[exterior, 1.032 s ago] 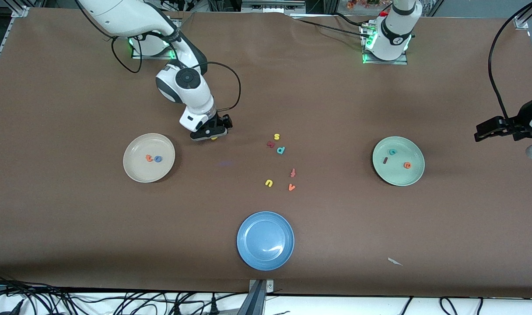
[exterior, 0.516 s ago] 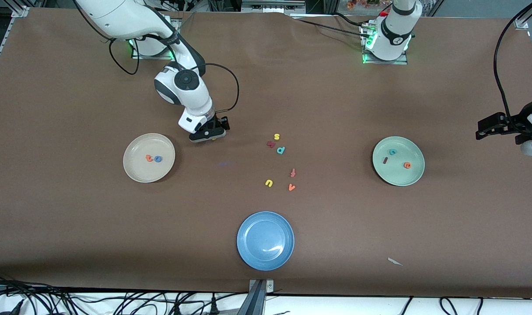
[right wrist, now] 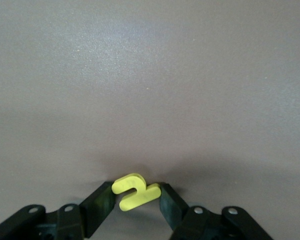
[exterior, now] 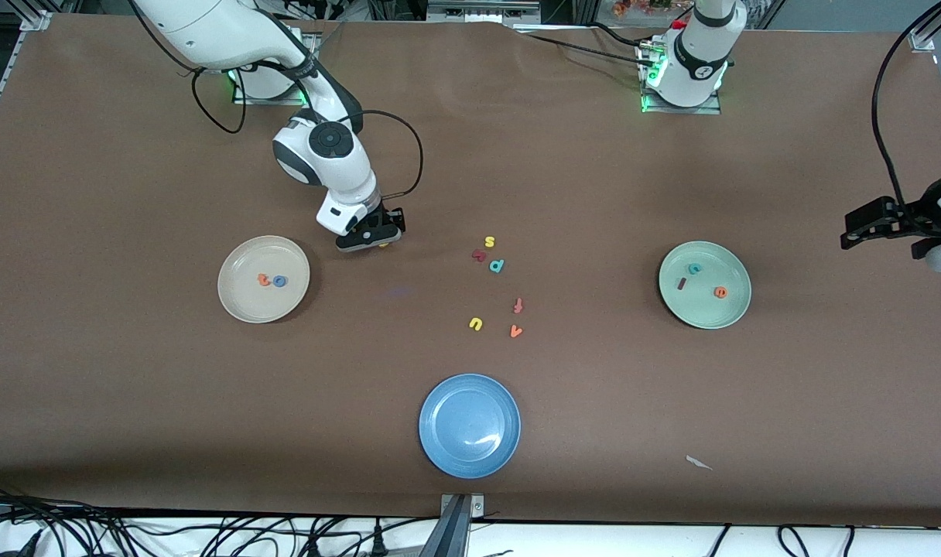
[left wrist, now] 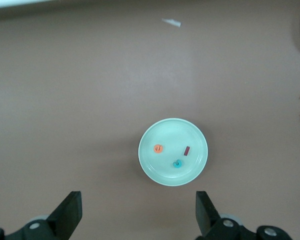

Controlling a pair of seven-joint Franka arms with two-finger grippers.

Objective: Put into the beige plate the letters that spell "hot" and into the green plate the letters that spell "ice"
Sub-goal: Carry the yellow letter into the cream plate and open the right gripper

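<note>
Both fingers of the right end effector (right wrist: pixel 136 200) pinch the yellow h (right wrist: pixel 135 190), half-hidden; the left end effector (left wrist: pixel 137 212) gapes empty.

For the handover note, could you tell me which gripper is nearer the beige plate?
Right. The right gripper is down beside the beige plate; the left gripper waits at the table's other end.

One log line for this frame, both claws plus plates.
right claw: shut on yellow h, at table | left claw: open, waiting | beige plate: t, o | green plate: i, c, e
</note>
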